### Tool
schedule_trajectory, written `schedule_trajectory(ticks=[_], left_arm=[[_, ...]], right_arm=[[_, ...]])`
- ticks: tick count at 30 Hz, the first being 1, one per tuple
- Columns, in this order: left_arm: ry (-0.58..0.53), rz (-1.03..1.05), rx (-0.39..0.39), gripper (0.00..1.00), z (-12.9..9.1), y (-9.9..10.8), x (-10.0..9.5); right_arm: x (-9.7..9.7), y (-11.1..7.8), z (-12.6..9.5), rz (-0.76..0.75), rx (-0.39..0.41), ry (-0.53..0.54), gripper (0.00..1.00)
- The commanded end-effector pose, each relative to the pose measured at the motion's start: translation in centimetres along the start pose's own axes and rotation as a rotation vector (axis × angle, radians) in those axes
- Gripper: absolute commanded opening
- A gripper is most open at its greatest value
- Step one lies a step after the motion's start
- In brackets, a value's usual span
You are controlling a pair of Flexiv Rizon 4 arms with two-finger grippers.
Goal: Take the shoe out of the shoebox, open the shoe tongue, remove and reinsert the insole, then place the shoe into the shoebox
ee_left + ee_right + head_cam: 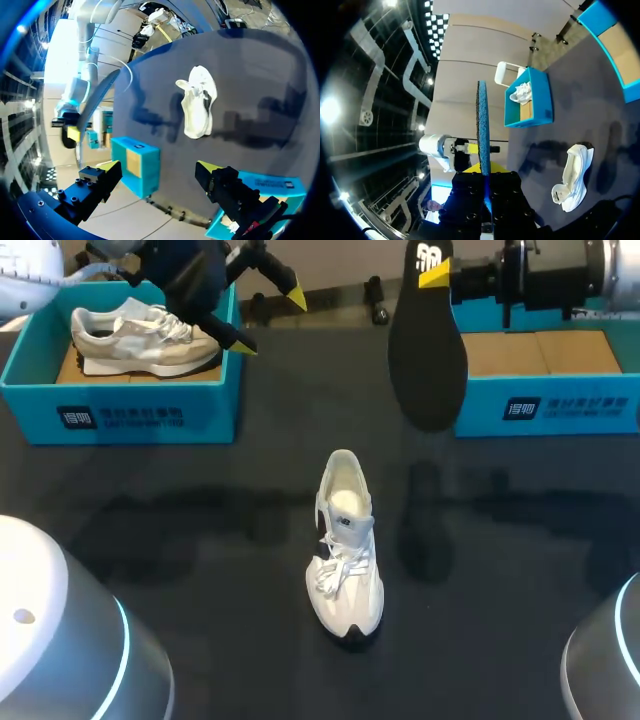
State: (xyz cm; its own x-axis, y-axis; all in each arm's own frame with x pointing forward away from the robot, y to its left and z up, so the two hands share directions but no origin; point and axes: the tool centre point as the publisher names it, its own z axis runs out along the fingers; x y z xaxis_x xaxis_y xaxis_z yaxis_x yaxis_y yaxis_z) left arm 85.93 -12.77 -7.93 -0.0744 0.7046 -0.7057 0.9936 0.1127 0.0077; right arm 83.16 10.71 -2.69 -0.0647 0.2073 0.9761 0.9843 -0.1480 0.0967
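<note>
A white shoe stands on the dark table near the middle, toe toward me, its opening empty. My right gripper is raised at the back right, shut on the heel end of a black insole that hangs down over the table. The right wrist view has the insole edge-on between that gripper's fingers, with the shoe lying off to the side. My left gripper hovers open beside the left shoebox, holding nothing. From the left wrist, the shoe lies well ahead of the open gripper.
The teal left shoebox holds a beige and white shoe. A second teal shoebox at the back right shows only its cardboard floor. Bare table surrounds the white shoe on every side.
</note>
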Motion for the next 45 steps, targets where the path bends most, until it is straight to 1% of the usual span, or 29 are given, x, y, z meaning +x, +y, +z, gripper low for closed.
schedule_trajectory(ticks=[1,4,6,8,11,14,18,21,23,25,32,38,41,42,45], left_arm=[[-0.143,0.028,-0.013,1.0,-0.9,-0.1,0.4],[-0.207,0.068,-0.021,1.0,-1.2,0.1,0.3],[-0.228,0.086,-0.035,1.0,-1.2,0.3,0.3],[-0.255,0.099,-0.031,1.0,-1.2,0.3,0.2],[-0.278,0.119,-0.038,1.0,-1.1,0.2,0.1],[-0.316,0.125,-0.047,1.0,-1.0,0.0,0.1],[-0.337,0.127,-0.056,1.0,-0.8,-0.1,0.0],[-0.374,0.126,-0.063,1.0,-0.7,-0.4,-0.1],[-0.389,0.12,-0.067,1.0,-0.6,-0.6,-0.1],[-0.391,0.119,-0.066,1.0,-0.6,-0.7,-0.1],[-0.469,0.091,-0.08,1.0,-0.3,-1.2,-0.7],[-0.515,0.096,-0.075,1.0,0.0,-1.9,-1.2],[-0.537,0.089,-0.082,1.0,0.1,-2.0,-1.2],[-0.55,0.079,-0.076,1.0,0.2,-2.1,-1.3],[-0.57,0.076,-0.063,1.0,0.6,-2.4,-1.3]], right_arm=[[0.0,0.0,0.2,0.001,-0.001,-0.002,0.0],[0.0,0.0,0.2,0.001,-0.001,-0.002,0.0],[0.0,0.0,0.2,0.001,-0.001,-0.002,0.0],[0.0,0.0,0.2,0.001,-0.001,-0.002,0.0],[0.2,0.2,0.6,0.035,0.007,0.003,0.0],[0.2,0.2,1.1,0.094,0.021,0.012,0.0],[0.1,0.1,1.9,0.182,0.03,0.025,0.0],[0.2,-0.1,3.0,0.289,0.026,0.056,0.0],[0.1,-0.2,3.7,0.323,0.046,0.047,0.0],[0.1,-0.2,3.7,0.323,0.046,0.047,0.0],[0.1,-0.2,3.7,0.323,0.046,0.047,0.0],[0.1,-0.2,3.7,0.323,0.046,0.047,0.0],[-0.3,0.0,4.7,0.341,0.058,0.052,0.0],[-0.8,0.2,5.5,0.352,0.067,0.047,0.0],[-1.5,0.4,6.7,0.364,0.074,0.058,0.0]])
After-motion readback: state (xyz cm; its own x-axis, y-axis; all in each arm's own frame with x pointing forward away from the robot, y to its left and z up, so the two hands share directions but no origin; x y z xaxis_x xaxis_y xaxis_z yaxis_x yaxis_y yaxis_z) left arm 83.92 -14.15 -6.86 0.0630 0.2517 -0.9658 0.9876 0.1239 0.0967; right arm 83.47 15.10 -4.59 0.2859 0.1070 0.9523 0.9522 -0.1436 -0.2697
